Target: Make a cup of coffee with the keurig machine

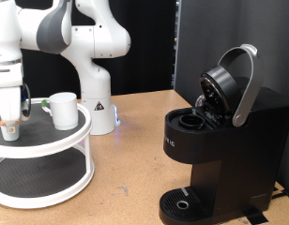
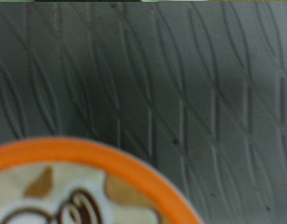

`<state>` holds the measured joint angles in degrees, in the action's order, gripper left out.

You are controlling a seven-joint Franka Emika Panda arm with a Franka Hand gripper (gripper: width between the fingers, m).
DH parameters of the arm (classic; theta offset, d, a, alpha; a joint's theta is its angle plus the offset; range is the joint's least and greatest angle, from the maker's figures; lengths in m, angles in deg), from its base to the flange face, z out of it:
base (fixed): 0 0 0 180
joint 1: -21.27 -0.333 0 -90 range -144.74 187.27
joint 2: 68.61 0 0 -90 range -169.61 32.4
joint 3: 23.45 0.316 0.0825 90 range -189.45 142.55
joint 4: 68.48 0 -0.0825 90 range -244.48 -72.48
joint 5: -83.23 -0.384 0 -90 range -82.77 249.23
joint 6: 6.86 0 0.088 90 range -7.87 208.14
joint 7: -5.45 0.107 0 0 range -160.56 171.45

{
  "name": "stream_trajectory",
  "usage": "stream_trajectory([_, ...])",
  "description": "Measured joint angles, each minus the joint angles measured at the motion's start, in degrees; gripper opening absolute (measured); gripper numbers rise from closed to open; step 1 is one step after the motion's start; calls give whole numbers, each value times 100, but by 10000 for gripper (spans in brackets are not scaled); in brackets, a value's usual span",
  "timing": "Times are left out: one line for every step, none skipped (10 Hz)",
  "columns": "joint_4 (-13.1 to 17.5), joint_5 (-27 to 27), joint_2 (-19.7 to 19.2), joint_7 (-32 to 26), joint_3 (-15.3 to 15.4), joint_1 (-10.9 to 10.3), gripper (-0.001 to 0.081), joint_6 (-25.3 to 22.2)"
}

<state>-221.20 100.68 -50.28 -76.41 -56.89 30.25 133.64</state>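
Setting: On a wooden table [image 1: 135, 159], a white robot arm [image 1: 32, 37] is reaching down over a round white two-tier stand [image 1: 41, 159] at the exterior view's left, while the keurig machine [image 1: 224, 150] is sitting at the right with its lid [image 1: 224, 84] standing open.

Hidden or unclear: The claw [image 1: 9, 117] is showing only partly at the frame's left edge, and its fingertips are merging with a small pod [image 1: 9, 127] on the stand's top tier. The machine's right side is running out of frame. The wrist view is blurring into a ribbed grey mat [image 2: 181, 84] with an orange-rimmed lid [image 2: 88, 187] cut off at the picture's edge.

Claw: It is hovering at the pod, right at or touching it; whether its fingers are apart or together cannot be told.

Task things: The cup [image 1: 63, 110] is standing upright on the top tier, just beside the claw, toward the exterior view's right. The machine's round drip tray [image 1: 185, 203] is sitting bare.

Open room: A stretch of bare table is lying between the stand and the machine; the cup is sitting near the tier's rim.
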Motion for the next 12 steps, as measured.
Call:
stream_trajectory([-23,-13,-2,-78,-17,0,805,0])
stream_trajectory([-40,-16,-1,-157,-44,0,805,0])
stream_trajectory([-52,-16,1,-186,-58,0,805,0])
stream_trajectory([-60,-16,1,-187,-59,1,681,0])
stream_trajectory([-63,-16,1,-184,-59,1,681,0])
stream_trajectory([-63,-16,2,-174,-58,1,540,0])
stream_trajectory([-59,-17,8,-154,-56,1,443,0])
stream_trajectory([-59,-17,8,-135,-54,1,443,0])
stream_trajectory([-58,-17,8,-116,-51,1,443,-1])
stream_trajectory([-48,-31,11,-113,-49,1,443,-34])
stream_trajectory([-17,-85,32,-116,-42,-1,443,-156])
stream_trajectory([50,-162,99,-126,-31,-6,443,-387])
